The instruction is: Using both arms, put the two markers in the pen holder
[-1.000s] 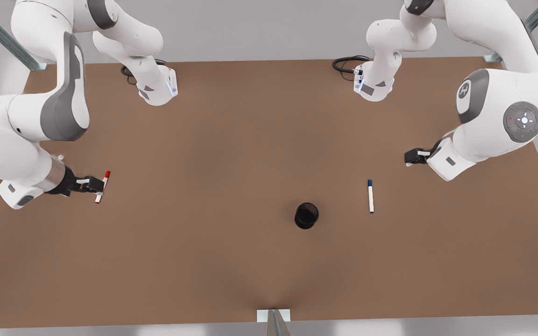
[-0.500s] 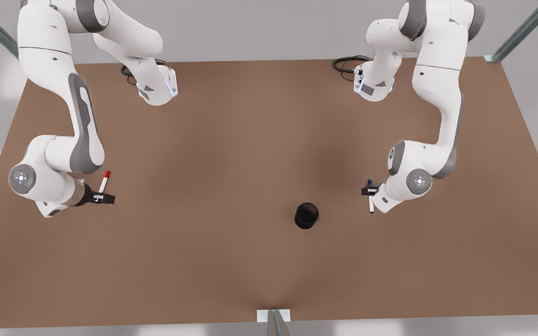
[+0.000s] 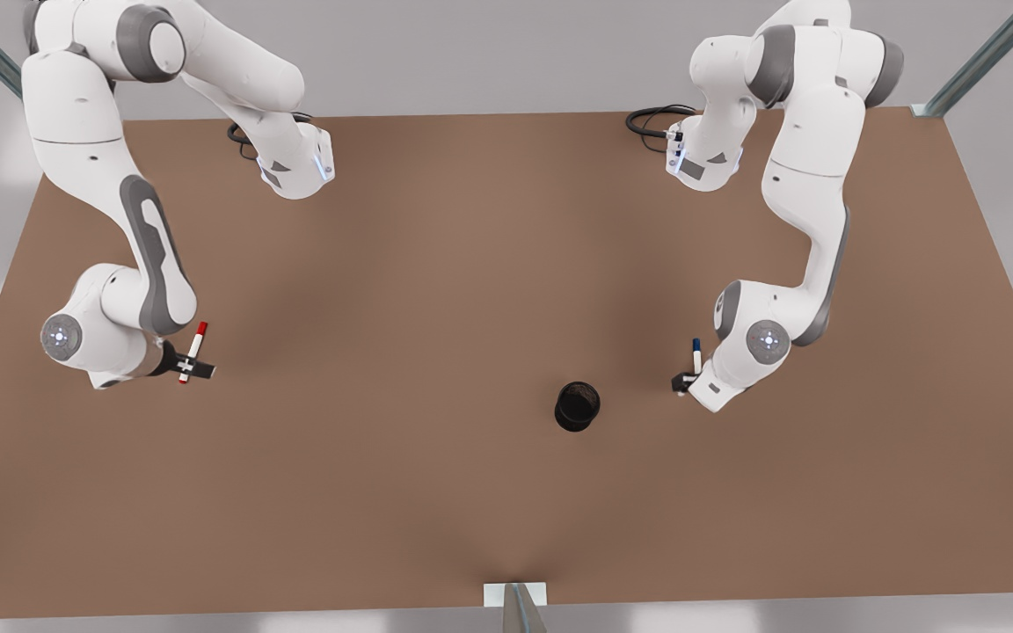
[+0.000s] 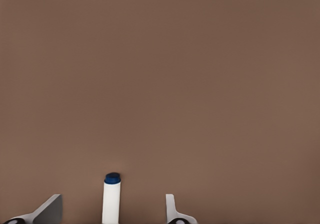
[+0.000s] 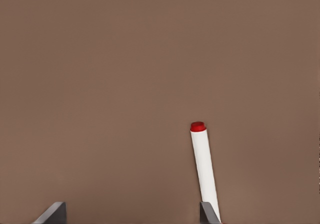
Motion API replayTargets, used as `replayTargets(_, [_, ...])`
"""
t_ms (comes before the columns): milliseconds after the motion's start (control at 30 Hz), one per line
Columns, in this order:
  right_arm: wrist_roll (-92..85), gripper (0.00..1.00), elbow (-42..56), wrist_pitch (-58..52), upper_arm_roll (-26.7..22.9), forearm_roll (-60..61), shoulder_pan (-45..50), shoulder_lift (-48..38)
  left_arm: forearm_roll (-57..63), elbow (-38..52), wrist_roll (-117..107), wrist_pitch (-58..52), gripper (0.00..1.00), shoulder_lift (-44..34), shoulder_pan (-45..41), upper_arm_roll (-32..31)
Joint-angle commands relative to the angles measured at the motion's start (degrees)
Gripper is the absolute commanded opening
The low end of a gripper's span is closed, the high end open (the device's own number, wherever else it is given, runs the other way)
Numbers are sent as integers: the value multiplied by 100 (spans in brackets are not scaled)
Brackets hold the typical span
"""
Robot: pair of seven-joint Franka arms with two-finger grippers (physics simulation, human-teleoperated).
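Both claws are down at the pick-up step, fingers apart: the left claw [image 3: 685,381] straddles the blue marker [image 3: 696,353], the right claw [image 3: 191,367] the red marker [image 3: 193,346], both lying on the table [image 3: 436,264]; next each must clamp, lift and carry to the pen holder [image 3: 578,405].

The blue marker [image 4: 111,199] lies on the brown bench [image 4: 160,73]. It sits between the left gripper [image 4: 111,210] fingers, which stand spread apart.
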Motion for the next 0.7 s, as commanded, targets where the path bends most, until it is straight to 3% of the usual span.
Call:
replayTargets(0, [-226,99,-8,577,0,-1,-85,80,14,-94,-235,252,100,-26,11,0])
replayTargets(133, [-463,98,0,788,-8,-123,-181,273,14,-252,-235,252,97,-78,11,0])
replayTargets(233, [-463,94,0,806,-8,-422,-225,405,14,-252,-235,252,55,-70,11,0])
replayTargets(333, [-867,88,9,867,0,-440,-322,546,14,-252,-236,252,50,-43,11,0])
replayTargets(500, [-1105,73,1,867,-8,-554,-357,581,14,-252,-235,270,49,1,11,0])
replayTargets(667, [-1157,60,-8,841,-8,-554,-366,607,14,-252,-244,270,40,27,11,0])
